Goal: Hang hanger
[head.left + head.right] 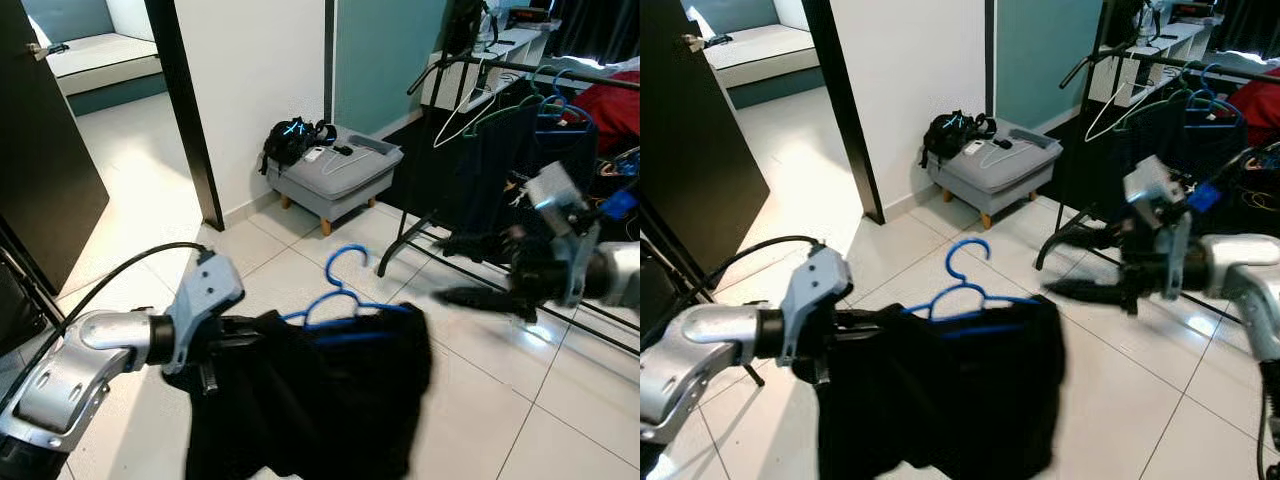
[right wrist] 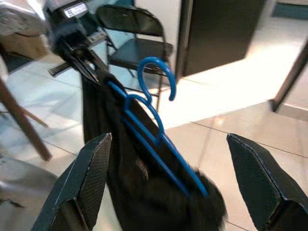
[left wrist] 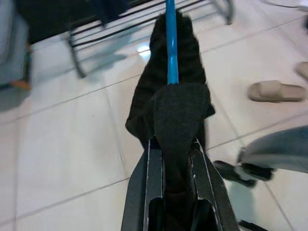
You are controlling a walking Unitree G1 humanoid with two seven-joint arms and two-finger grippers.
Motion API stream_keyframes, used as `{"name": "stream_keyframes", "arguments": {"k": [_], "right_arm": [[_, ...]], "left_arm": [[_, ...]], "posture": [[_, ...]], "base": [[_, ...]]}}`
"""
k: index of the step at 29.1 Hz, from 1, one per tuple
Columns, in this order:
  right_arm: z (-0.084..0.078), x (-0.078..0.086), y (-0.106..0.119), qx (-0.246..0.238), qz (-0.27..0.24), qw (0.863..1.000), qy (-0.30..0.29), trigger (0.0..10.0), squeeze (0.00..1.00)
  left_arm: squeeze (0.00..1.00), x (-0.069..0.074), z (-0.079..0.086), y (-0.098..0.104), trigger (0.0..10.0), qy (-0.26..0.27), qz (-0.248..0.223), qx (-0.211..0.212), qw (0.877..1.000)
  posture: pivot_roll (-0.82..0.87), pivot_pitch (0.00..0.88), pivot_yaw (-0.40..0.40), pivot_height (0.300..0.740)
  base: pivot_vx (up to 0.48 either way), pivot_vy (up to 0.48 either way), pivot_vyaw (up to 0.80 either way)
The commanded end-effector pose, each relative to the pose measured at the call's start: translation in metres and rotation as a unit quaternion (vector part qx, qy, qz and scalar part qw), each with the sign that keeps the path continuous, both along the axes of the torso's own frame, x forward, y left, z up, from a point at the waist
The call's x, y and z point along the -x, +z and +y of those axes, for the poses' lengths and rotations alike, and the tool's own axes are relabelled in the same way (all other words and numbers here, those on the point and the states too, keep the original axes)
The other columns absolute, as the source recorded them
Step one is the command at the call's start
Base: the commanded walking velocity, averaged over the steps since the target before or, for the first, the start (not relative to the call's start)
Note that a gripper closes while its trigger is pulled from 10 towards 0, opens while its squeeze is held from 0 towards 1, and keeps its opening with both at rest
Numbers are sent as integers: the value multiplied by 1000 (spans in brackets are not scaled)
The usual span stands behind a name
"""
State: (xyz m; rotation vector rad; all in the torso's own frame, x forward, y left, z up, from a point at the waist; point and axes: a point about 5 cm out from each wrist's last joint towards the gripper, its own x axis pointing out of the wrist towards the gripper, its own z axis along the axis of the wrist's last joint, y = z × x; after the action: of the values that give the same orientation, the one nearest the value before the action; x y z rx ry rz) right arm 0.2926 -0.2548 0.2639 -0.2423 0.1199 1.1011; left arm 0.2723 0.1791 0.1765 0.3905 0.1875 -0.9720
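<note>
Right, head camera first: the left gripper (image 1: 228, 345) is out in front at lower left, clamped onto one end of a blue hanger (image 1: 340, 300) that carries a black garment (image 1: 320, 395). The hanger is held roughly level above the white tiled floor (image 1: 250, 270), hook pointing up, the garment draping down from it. Over on the right, the right gripper (image 1: 470, 270) reaches in from the side, a little blurred, one finger above the other with a plain gap between them and nothing in that gap. Its tips are near the hanger's far end but apart from it. Behind it stands a black clothes rack (image 1: 440, 150) with other hangers and dark clothes on its rail. Further back, a grey footstool (image 1: 340, 175) sits against the white wall, a black bag (image 1: 290, 140) on top of it.

Now the left wrist camera: both fingers (image 3: 154, 192) are closed tight on black fabric, and the blue bar of the hanger runs straight away from them over the garment. A beige slipper (image 3: 276, 90) lies on the tiles off to one side.

And the right wrist camera: the two fingers (image 2: 86, 178) are spread wide, framing the hanger and garment between them without touching. Beyond, the left gripper pinches the hanger's far end, and a black folding chair (image 2: 132, 43) stands behind.
</note>
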Motion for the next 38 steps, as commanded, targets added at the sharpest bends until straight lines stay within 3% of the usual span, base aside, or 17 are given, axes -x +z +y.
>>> {"name": "stream_keyframes", "arguments": {"k": [1,3,4,5,8,9,10,12,13,15,17,19,22,26,32,36,38], "right_arm": [[-5,-1,5,3,-19,1000,-19,10000,1000],[-26,-13,-8,-5,-57,982,-183,10000,1000],[-26,-13,-8,-5,-57,982,-183,10000,1000],[-30,-21,-21,-27,-57,963,-262,10000,235],[-30,-21,-21,-27,-57,963,-262,10000,235],[-29,-27,-35,-57,-43,943,-324,10000,0],[-29,-27,-35,-57,-43,943,-324,10000,0],[-4,-38,-68,-168,9,907,-387,10000,0],[8,-42,-76,-211,27,896,-391,10000,0],[8,-42,-76,-211,27,896,-391,10000,0],[23,-48,-79,-268,52,885,-376,10000,0],[23,-48,-79,-268,52,885,-376,10000,0],[37,-52,-83,-275,82,888,-359,10000,0],[39,-53,-84,-270,85,886,-367,10000,0],[36,-55,-74,-318,69,864,-384,10000,0],[32,-57,-74,-310,63,851,-419,10000,0],[32,-57,-74,-310,63,851,-419,10000,0]], "left_arm": [[0,-1,4,5,0,12,-20,7,1000],[0,-4,15,5,0,75,-46,19,996],[0,-4,15,5,0,75,-46,19,996],[0,-6,12,8,0,92,-66,40,993],[0,-6,12,8,0,92,-66,40,993],[0,-6,5,13,0,100,-85,70,989],[0,-6,5,13,0,100,-85,70,989],[0,-12,-21,29,0,127,-135,156,970],[0,-13,-30,34,0,136,-150,186,962],[0,-13,-30,34,0,136,-150,186,962],[0,-14,-42,41,0,150,-170,223,948],[0,-14,-42,41,0,150,-170,223,948],[0,-14,-49,47,0,165,-186,254,935],[0,-14,-51,48,0,167,-189,259,932],[0,-13,-59,54,0,155,-197,269,930],[0,-12,-70,56,0,135,-203,278,929],[0,-12,-70,56,0,135,-203,278,929]], "posture": [[-35,0,29,740],[-40,0,32,740],[-40,0,32,740],[-40,0,35,740],[-40,0,35,740],[-41,0,37,740],[-41,0,37,740],[-36,0,35,740],[-33,0,33,740],[-33,0,33,740],[-34,0,29,740],[-34,0,29,740],[-37,0,25,740],[-37,0,25,740],[-42,0,28,740],[-45,0,25,740],[-45,0,25,740]], "base": [[0,0,0],[0,0,0],[0,0,0],[0,0,0],[0,0,0],[0,0,0],[0,0,0],[0,0,0],[0,0,0],[0,0,0],[0,0,0],[0,0,0],[0,0,0],[0,0,0],[0,0,0],[0,0,0],[0,0,0]]}}
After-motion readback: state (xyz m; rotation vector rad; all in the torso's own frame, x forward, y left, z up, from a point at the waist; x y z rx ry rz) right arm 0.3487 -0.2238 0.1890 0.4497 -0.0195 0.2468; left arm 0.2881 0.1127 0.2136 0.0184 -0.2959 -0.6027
